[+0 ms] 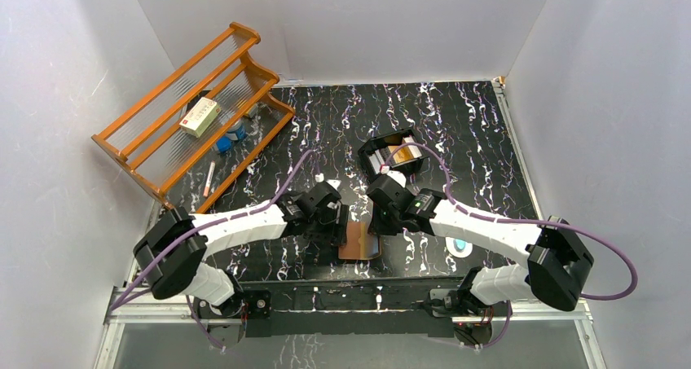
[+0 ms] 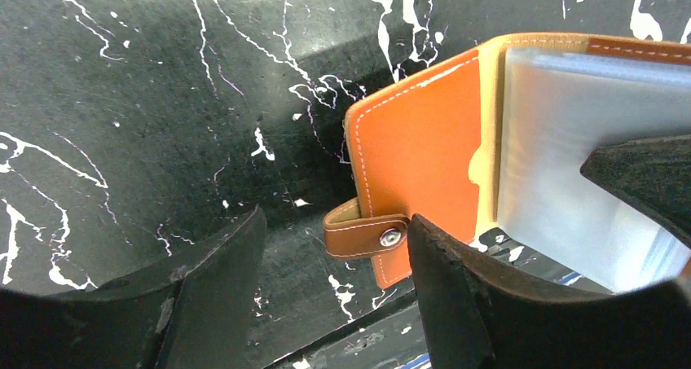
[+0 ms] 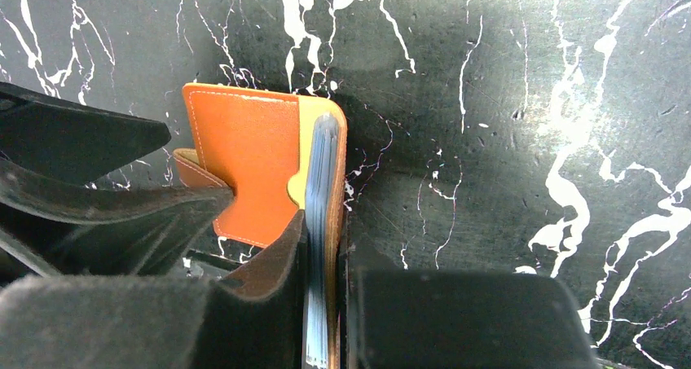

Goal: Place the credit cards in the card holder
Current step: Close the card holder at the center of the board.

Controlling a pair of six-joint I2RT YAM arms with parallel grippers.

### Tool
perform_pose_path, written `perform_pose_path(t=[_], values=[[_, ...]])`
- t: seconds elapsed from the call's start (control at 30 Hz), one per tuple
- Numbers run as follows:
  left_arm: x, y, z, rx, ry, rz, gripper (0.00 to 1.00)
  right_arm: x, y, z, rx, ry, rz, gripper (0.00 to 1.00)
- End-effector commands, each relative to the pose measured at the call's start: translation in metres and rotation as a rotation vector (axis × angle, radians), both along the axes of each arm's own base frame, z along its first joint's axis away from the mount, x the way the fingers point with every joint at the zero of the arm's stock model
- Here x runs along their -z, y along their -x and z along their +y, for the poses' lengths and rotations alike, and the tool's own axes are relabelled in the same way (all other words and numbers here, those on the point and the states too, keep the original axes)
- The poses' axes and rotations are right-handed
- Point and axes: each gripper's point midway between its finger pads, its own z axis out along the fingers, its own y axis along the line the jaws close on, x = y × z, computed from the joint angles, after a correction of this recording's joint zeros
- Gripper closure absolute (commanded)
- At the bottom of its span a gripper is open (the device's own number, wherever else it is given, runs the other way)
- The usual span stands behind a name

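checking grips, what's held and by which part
Right gripper pinches the wallet by its sleeve stack and cover; left gripper is open, holding nothing.

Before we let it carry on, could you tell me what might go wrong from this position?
1. The left gripper stands open beside the snap tab, so only the right gripper pinches the card holder by its sleeves; the cover may flop shut.
2. The credit cards lie in the black tray, so fetching one may mean freeing the holder.

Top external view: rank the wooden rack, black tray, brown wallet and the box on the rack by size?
1. wooden rack
2. black tray
3. brown wallet and box look alike; the wallet is partly covered, so unranked.
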Motion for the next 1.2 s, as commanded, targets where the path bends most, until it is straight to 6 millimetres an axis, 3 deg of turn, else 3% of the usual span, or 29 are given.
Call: perform_pose_path(t=[0.0,0.13,0.23,0.27,0.37,0.47,0.73,0.77,0.9,1.1,1.17], values=[[-0.006,-0.002,-0.001,0.005,-0.055,-0.042,0.36,-0.015,-0.012,0.012,0.009,-0.043,-0.052,1.0],[-0.011,0.001,-0.013,0.024,-0.042,-0.043,0.31,-0.009,-0.011,0.012,0.009,-0.042,-0.047,1.0],[0.001,-0.001,-0.009,0.016,-0.096,-0.047,0.34,-0.01,-0.011,0.014,0.006,-0.053,-0.046,1.0],[0.003,-0.004,-0.004,0.009,-0.121,-0.062,0.42,-0.01,-0.01,0.013,0.006,-0.054,-0.047,1.0],[0.001,-0.006,0.007,-0.003,-0.16,-0.087,0.52,-0.007,-0.01,0.01,0.011,-0.047,-0.051,1.0],[-0.002,-0.005,0.021,-0.021,-0.196,-0.101,0.72,-0.002,-0.009,0.007,0.015,-0.038,-0.045,1.0],[-0.008,-0.004,0.023,-0.035,-0.187,-0.108,0.92,0.002,-0.009,0.004,0.012,-0.033,-0.042,1.0],[-0.009,-0.004,0.023,-0.037,-0.182,-0.109,0.95,0.002,-0.009,0.004,0.011,-0.038,-0.041,0.97],[-0.012,0.0,0.018,-0.039,-0.133,-0.102,1.0,-0.008,-0.007,0.016,-0.026,-0.092,-0.037,0.71],[-0.007,0.005,0.009,-0.049,-0.064,-0.075,1.0,-0.027,0.002,0.043,-0.103,-0.264,-0.025,0.5],[-0.007,0.006,0.005,-0.047,-0.04,-0.068,1.0,-0.029,0.005,0.049,-0.111,-0.299,-0.013,0.47]])
